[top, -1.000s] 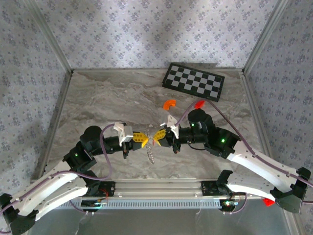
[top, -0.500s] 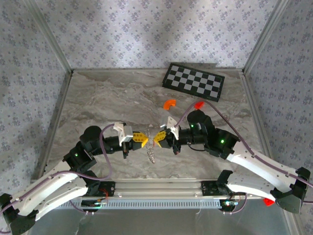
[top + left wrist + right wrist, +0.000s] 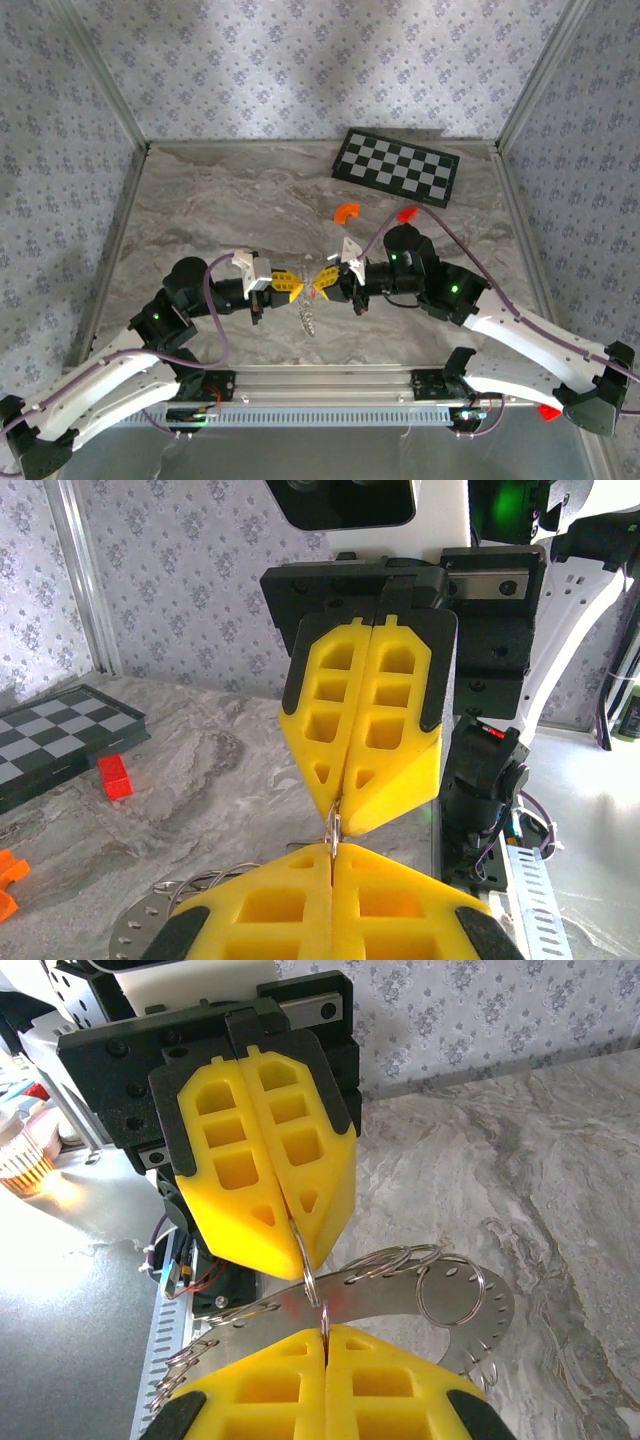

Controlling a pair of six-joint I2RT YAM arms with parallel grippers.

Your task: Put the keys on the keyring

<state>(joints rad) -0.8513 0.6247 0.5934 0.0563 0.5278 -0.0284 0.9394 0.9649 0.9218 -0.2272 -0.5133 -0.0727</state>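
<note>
Silvery keyring (image 3: 310, 318) dangling high over the worktop (image 3: 200, 210), midway, pinched at its thin wire by left gripper (image 3: 290, 286) and right gripper (image 3: 322, 283), both clenched, tip to tip. Threading seemingly under way, not finished; keys on or off — impossible to tell.

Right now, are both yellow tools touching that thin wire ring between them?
Touching. The right wrist view shows the wire ring pinched by the shut left tool above and the shut right tool below.
</note>
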